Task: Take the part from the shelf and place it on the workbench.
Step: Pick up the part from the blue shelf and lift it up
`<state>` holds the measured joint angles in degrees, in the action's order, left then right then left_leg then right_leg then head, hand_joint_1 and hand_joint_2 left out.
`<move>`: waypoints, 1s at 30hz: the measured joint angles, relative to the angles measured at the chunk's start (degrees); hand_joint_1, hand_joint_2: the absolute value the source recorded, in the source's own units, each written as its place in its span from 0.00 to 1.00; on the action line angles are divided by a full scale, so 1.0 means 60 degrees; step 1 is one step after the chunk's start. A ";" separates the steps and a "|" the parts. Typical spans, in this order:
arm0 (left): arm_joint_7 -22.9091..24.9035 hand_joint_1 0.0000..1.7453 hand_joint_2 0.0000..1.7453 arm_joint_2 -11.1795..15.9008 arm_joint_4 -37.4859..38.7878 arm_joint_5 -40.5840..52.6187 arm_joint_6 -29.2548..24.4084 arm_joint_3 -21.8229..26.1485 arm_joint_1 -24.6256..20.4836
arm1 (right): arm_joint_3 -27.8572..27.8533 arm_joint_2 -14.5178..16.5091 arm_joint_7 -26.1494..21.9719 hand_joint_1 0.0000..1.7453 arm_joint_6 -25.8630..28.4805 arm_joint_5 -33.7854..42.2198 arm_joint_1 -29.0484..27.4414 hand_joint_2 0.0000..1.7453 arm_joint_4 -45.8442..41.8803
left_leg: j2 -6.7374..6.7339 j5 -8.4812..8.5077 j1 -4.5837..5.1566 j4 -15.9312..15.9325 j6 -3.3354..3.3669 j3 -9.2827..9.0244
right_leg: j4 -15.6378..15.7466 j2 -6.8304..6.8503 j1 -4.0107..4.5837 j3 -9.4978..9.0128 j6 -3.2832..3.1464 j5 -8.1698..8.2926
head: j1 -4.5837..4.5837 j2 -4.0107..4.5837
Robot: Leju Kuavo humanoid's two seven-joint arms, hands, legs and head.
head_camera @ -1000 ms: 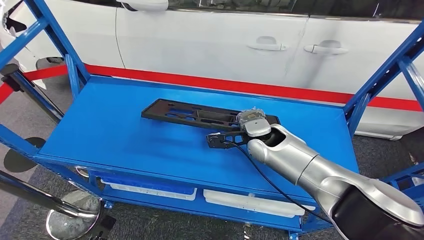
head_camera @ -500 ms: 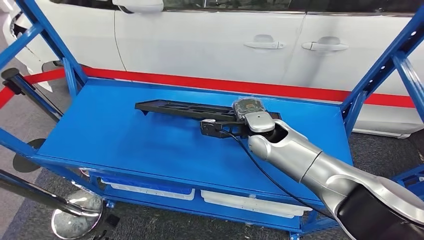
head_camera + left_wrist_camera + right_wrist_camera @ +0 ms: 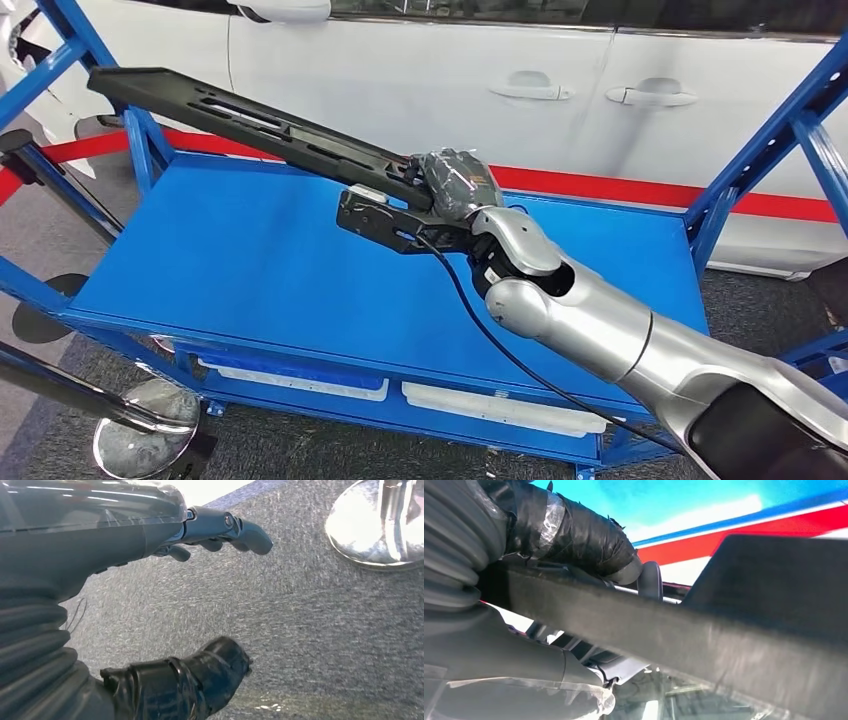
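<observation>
The right hand (image 3: 455, 190) is clamped on one end of the long black part (image 3: 250, 125), which is clear of the blue shelf (image 3: 230, 270) and juts far out from the hand, its free end tilted up towards the white car (image 3: 420, 70) beyond. Held at one end only, the part could twist or slip in the grip under its own weight, or its far tip could strike the shelf post (image 3: 100, 60) or the car as the arm swings. The left hand (image 3: 200, 545) hangs over the grey floor (image 3: 300, 610), fingers apart and, as far as this close view shows, holding nothing.
</observation>
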<state>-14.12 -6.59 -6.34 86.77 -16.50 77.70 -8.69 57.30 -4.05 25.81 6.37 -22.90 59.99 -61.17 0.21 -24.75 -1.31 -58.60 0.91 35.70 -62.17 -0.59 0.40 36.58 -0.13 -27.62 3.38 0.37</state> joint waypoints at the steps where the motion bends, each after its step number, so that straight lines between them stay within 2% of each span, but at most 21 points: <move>1: 0.0033 0.00 1.00 -0.0005 0.0000 -0.0009 -0.0020 0.0024 -0.0004 | -0.0065 -0.0057 0.0019 1.00 0.0067 0.0025 -0.0044 1.00 -0.0182 | -0.0006 0.0018 -0.0014 0.0030 0.0036 -0.0013 | -0.0476 0.0005 -0.0025 0.0197 0.0054 -0.0291 | -0.0023 0.0000; 3: 0.0089 0.00 1.00 -0.0006 0.0000 -0.0034 -0.0036 0.0087 -0.0008 | -0.0203 -0.0152 -0.0008 1.00 0.0265 0.0160 -0.0177 1.00 -0.0517 | -0.0011 0.0030 -0.0015 0.0032 0.0073 -0.0002 | -0.1665 0.0008 -0.0085 0.0702 0.0137 -0.0835 | -0.0060 0.0000; 4: 0.0124 0.00 1.00 -0.0007 0.0000 -0.0047 -0.0043 0.0134 -0.0007 | -0.0281 -0.0202 -0.0059 1.00 0.0417 0.0278 -0.0267 1.00 -0.0681 | -0.0012 0.0030 -0.0018 0.0021 0.0073 0.0005 | -0.2045 0.0010 -0.0118 0.0858 0.0170 -0.0933 | -0.0061 0.0000; 5: 0.0177 0.00 1.00 -0.0010 0.0000 -0.0061 -0.0058 0.0185 -0.0006 | -0.0372 -0.0246 -0.0142 1.00 0.0604 0.0436 -0.0357 1.00 -0.0845 | -0.0013 0.0029 -0.0024 0.0006 0.0072 0.0010 | -0.2089 0.0013 -0.0148 0.0855 0.0193 -0.0860 | -0.0062 0.0000; 6: 0.0241 0.00 1.00 -0.0017 0.0000 -0.0079 -0.0092 0.0233 -0.0006 | -0.0478 -0.0283 -0.0274 1.00 0.0841 0.0675 -0.0434 1.00 -0.1018 | -0.0013 0.0028 -0.0033 -0.0015 0.0069 0.0016 | -0.1775 0.0017 -0.0179 0.0677 0.0207 -0.0637 | -0.0064 0.0001; 8: 0.0352 0.00 1.00 -0.0042 0.0000 -0.0118 -0.0207 0.0312 -0.0012 | -0.0752 -0.0336 -0.0661 1.00 0.1415 0.1436 -0.0577 1.00 -0.1412 | -0.0007 0.0023 -0.0038 -0.0065 0.0023 0.0037 | -0.0541 0.0019 -0.0216 0.0028 0.0207 -0.0102 | -0.0064 0.0001; 10: 0.0403 0.00 1.00 -0.0064 0.0001 -0.0152 -0.0318 0.0405 -0.0023 | -0.1097 -0.0360 -0.1103 1.00 0.2005 0.2362 -0.0747 1.00 -0.1870 | 0.0006 0.0046 -0.0012 -0.0106 -0.0096 0.0085 | 0.0278 0.0006 -0.0191 -0.0373 0.0155 0.0119 | -0.0050 0.0000; 13: 0.0532 0.00 1.00 -0.0074 0.0005 -0.0190 -0.0347 0.0539 -0.0018 | -0.1538 -0.0420 -0.1634 1.00 0.2542 0.3651 -0.1010 1.00 -0.2490 | 0.0015 0.0122 -0.0026 -0.0064 -0.0296 0.0130 | 0.0414 0.0000 -0.0152 -0.0371 -0.0012 0.0199 | -0.0045 -0.0001; 14: 0.0572 0.00 1.00 -0.0077 0.0007 -0.0188 -0.0338 0.0577 -0.0012 | -0.1649 -0.0445 -0.1803 1.00 0.2642 0.4096 -0.1087 1.00 -0.2651 | 0.0010 0.0045 -0.0044 -0.0117 -0.0342 0.0166 | 0.0446 0.0009 -0.0162 -0.0356 -0.0092 0.0255 | -0.0042 0.0000; 15: 0.0595 0.00 1.00 -0.0080 0.0009 -0.0173 -0.0332 0.0613 -0.0010 | -0.1759 -0.0467 -0.1989 1.00 0.2742 0.4591 -0.1170 1.00 -0.2806 | 0.0003 -0.0166 -0.0056 -0.0335 -0.0380 0.0255 | 0.0483 0.0019 -0.0177 -0.0333 -0.0177 0.0315 | -0.0023 0.0000; 16: 0.0606 0.00 1.00 -0.0083 0.0010 -0.0156 -0.0332 0.0641 -0.0012 | -0.1869 -0.0477 -0.2189 1.00 0.2846 0.5109 -0.1266 1.00 -0.2954 | -0.0005 -0.0499 -0.0064 -0.0752 -0.0406 0.0410 | 0.0508 0.0030 -0.0186 -0.0301 -0.0243 0.0368 | -0.0003 0.0001; 18: 0.0627 0.00 1.00 -0.0086 0.0011 -0.0136 -0.0334 0.0668 -0.0020 | -0.2091 -0.0501 -0.2593 1.00 0.3050 0.6035 -0.1494 1.00 -0.3246 | -0.0010 -0.1248 -0.0062 -0.1947 -0.0446 0.0807 | 0.0507 0.0042 -0.0155 -0.0203 -0.0309 0.0450 | 0.0028 -0.0001; 19: 0.0634 0.00 1.00 -0.0086 0.0012 -0.0134 -0.0335 0.0672 -0.0021 | -0.2191 -0.0516 -0.2742 1.00 0.3130 0.6328 -0.1604 1.00 -0.3369 | -0.0010 -0.1469 -0.0060 -0.2422 -0.0454 0.0931 | 0.0499 0.0046 -0.0135 -0.0145 -0.0316 0.0487 | 0.0028 -0.0002; 20: 0.0637 0.00 1.00 -0.0086 0.0013 -0.0130 -0.0336 0.0676 -0.0019 | -0.2284 -0.0534 -0.2843 1.00 0.3194 0.6518 -0.1691 1.00 -0.3483 | -0.0010 -0.1516 -0.0057 -0.2588 -0.0448 0.0904 | 0.0485 0.0047 -0.0118 -0.0081 -0.0317 0.0524 | 0.0028 -0.0002; 21: 0.0637 0.00 1.00 -0.0086 0.0014 -0.0124 -0.0336 0.0679 -0.0021 | -0.2369 -0.0556 -0.2896 1.00 0.3238 0.6642 -0.1750 1.00 -0.3590 | -0.0010 -0.1398 -0.0053 -0.2396 -0.0427 0.0699 | 0.0467 0.0045 -0.0105 -0.0019 -0.0311 0.0561 | 0.0029 -0.0002; 24: 0.0607 0.00 1.00 -0.0085 0.0015 -0.0072 -0.0337 0.0686 -0.0062 | -0.2582 -0.0646 -0.3048 1.00 0.3310 0.7029 -0.1806 1.00 -0.3882 | -0.0010 -0.0828 0.0003 -0.0627 -0.0283 -0.0441 | 0.0407 0.0043 -0.0072 0.0120 -0.0242 0.0657 | 0.0025 0.0000; 25: 0.0586 0.00 1.00 -0.0086 0.0015 -0.0052 -0.0339 0.0687 -0.0075 | -0.2643 -0.0677 -0.3151 1.00 0.3324 0.7228 -0.1816 1.00 -0.3964 | -0.0008 -0.0752 0.0036 -0.0241 -0.0235 -0.0656 | 0.0398 0.0049 -0.0062 0.0154 -0.0190 0.0696 | 0.0022 0.0001; 26: 0.0565 0.00 1.00 -0.0086 0.0016 -0.0037 -0.0342 0.0688 -0.0080 | -0.2696 -0.0706 -0.3271 1.00 0.3340 0.7471 -0.1837 1.00 -0.4033 | -0.0003 -0.0739 0.0069 -0.0063 -0.0189 -0.0732 | 0.0398 0.0055 -0.0058 0.0181 -0.0131 0.0739 | 0.0021 0.0001; 28: 0.0550 0.00 1.00 -0.0089 0.0018 0.0004 -0.0352 0.0695 -0.0062 | -0.2768 -0.0755 -0.3533 1.00 0.3359 0.8114 -0.1915 1.00 -0.4144 | -0.0001 -0.0622 0.0082 -0.0018 -0.0095 -0.0690 | 0.0433 0.0060 -0.0059 0.0216 -0.0006 0.0831 | 0.0019 0.0001; 29: 0.0550 0.00 1.00 -0.0093 0.0019 0.0022 -0.0356 0.0698 -0.0058 | -0.2799 -0.0782 -0.3658 1.00 0.3361 0.8470 -0.1963 1.00 -0.4187 | -0.0014 -0.0537 0.0064 0.0026 -0.0034 -0.0665 | 0.0409 0.0056 -0.0070 0.0243 0.0047 0.0785 | 0.0016 0.0001; 30: 0.0550 0.00 1.00 -0.0098 0.0020 0.0038 -0.0360 0.0702 -0.0060 | -0.2831 -0.0811 -0.3772 1.00 0.3362 0.8803 -0.1999 1.00 -0.4224 | -0.0032 -0.0446 0.0041 0.0074 0.0035 -0.0629 | 0.0265 0.0055 -0.0077 0.0311 0.0094 0.0613 | -0.0001 0.0000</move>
<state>-10.82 -7.18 -6.22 87.00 -18.65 81.91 -9.05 40.31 -8.92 3.18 26.54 29.91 47.99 -86.52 0.02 -27.42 -1.07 -58.16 1.12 31.93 -60.58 -0.26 -0.07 38.45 0.44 -23.94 3.37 0.37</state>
